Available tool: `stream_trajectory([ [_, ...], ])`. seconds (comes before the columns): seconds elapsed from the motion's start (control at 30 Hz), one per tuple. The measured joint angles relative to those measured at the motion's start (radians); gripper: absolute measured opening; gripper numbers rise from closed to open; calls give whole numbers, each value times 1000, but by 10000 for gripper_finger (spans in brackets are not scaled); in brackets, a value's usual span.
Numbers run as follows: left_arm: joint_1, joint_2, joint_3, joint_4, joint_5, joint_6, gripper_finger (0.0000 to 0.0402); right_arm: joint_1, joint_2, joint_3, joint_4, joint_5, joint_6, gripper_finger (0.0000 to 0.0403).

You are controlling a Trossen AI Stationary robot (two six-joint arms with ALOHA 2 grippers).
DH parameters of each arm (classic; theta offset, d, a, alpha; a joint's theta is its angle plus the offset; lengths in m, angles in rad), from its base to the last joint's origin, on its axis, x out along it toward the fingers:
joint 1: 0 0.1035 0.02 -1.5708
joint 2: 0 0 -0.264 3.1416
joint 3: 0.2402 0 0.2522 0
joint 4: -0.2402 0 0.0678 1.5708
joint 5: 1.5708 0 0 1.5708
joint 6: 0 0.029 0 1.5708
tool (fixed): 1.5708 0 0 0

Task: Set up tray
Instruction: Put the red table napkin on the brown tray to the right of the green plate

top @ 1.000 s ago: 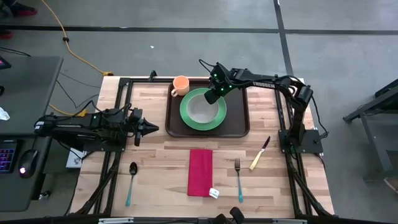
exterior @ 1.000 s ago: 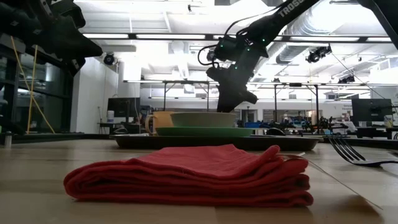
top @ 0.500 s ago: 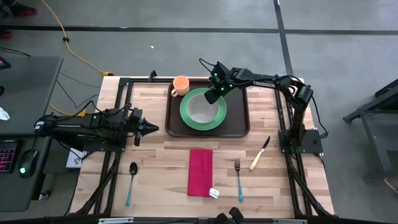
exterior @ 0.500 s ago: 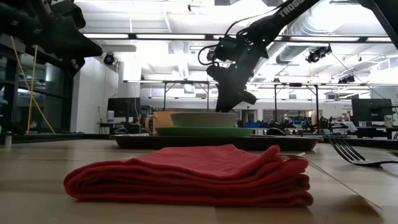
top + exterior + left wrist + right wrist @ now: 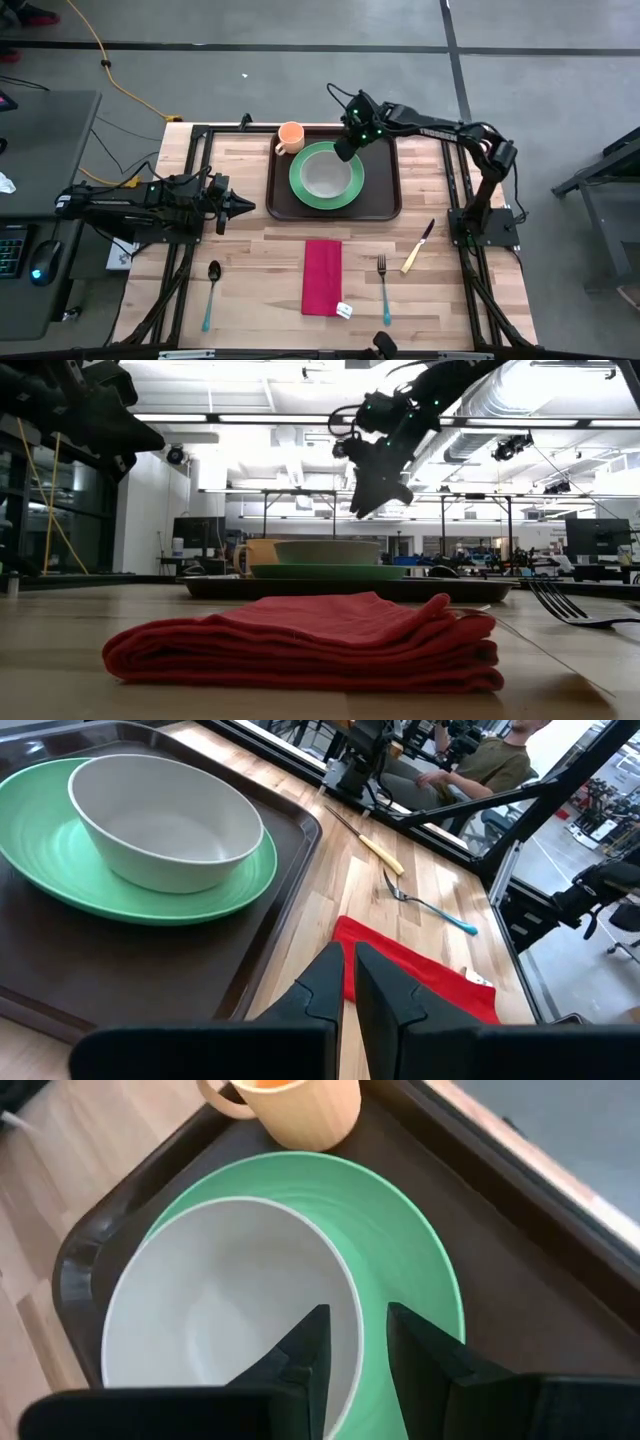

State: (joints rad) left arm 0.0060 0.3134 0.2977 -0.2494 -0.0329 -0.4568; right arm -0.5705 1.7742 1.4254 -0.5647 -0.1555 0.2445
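The dark brown tray [image 5: 385, 203] lies at the table's far middle. On it rests the round green plate [image 5: 300, 187], and a white bowl [image 5: 326, 175] stands in the plate. An orange cup [image 5: 290, 136] stands on the tray's far left corner. My right gripper [image 5: 343, 152] hangs open above the bowl's far right rim [image 5: 340, 1280], clear of it in the low view [image 5: 370, 508]. My left gripper [image 5: 250, 208] waits slightly open to the left of the tray, above the table.
On the near half of the table lie a folded red napkin [image 5: 322, 277], a spoon [image 5: 212, 290] to its left, a fork [image 5: 383, 285] to its right, and a knife [image 5: 417, 248] farther right. The black frame rails run along both sides.
My right gripper has risen from just above the bowl's rim to well above it. Bowl, plate and cup have stayed in place.
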Motion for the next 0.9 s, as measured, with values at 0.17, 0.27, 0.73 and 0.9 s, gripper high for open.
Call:
stream_trajectory([
  [0.17,0,0,0,-10,0,-19,56,1,-42,0,-40,16,-46,78],
  [0.27,0,0,0,-18,0,-23,56,1,-66,0,-67,44,-70,78],
  [0.73,0,0,0,-24,0,-24,56,55,-153,0,-171,219,-141,78],
  [0.9,0,0,0,-49,0,-24,56,91,-201,0,-178,298,-143,78],
])
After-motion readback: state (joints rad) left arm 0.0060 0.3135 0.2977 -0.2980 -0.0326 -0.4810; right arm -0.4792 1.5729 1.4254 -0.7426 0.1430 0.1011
